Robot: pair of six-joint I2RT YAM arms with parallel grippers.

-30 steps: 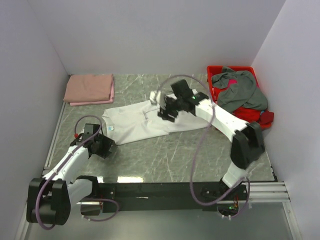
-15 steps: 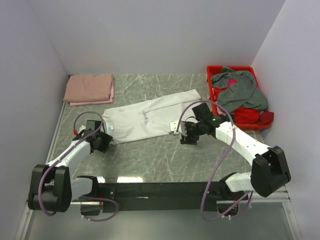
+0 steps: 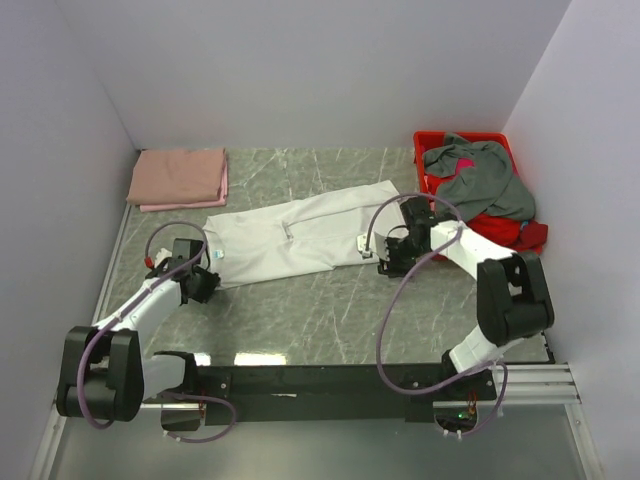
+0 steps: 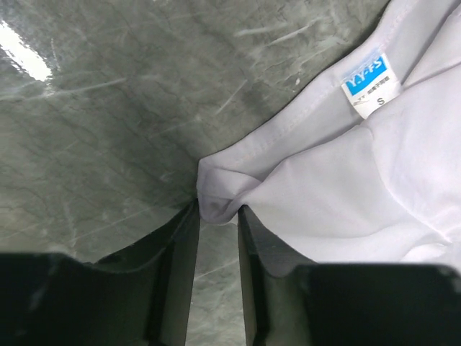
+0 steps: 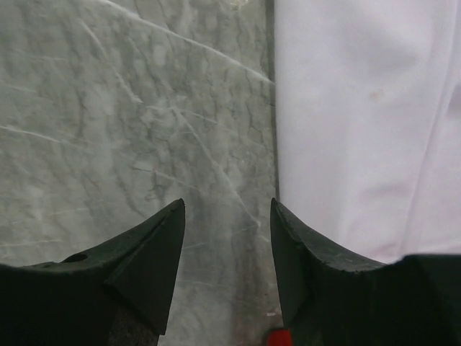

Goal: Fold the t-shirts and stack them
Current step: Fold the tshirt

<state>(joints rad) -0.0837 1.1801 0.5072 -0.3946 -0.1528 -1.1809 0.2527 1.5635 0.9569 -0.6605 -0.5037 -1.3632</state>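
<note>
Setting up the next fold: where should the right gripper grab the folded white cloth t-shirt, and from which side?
Probably the near corner at the right end of the white t-shirt, approached from the marble table beside it: that straight edge lies flat, beside the open right gripper.

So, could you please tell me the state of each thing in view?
white t-shirt: spread out long on the table, one corner bunched.
pink t-shirt: folded flat.
red bin: full of heaped clothes.
grey t-shirt: crumpled over the red bin.
left fingers: pinching the white t-shirt's bunched corner.
right fingers: open, empty, at the white t-shirt's edge.
</note>
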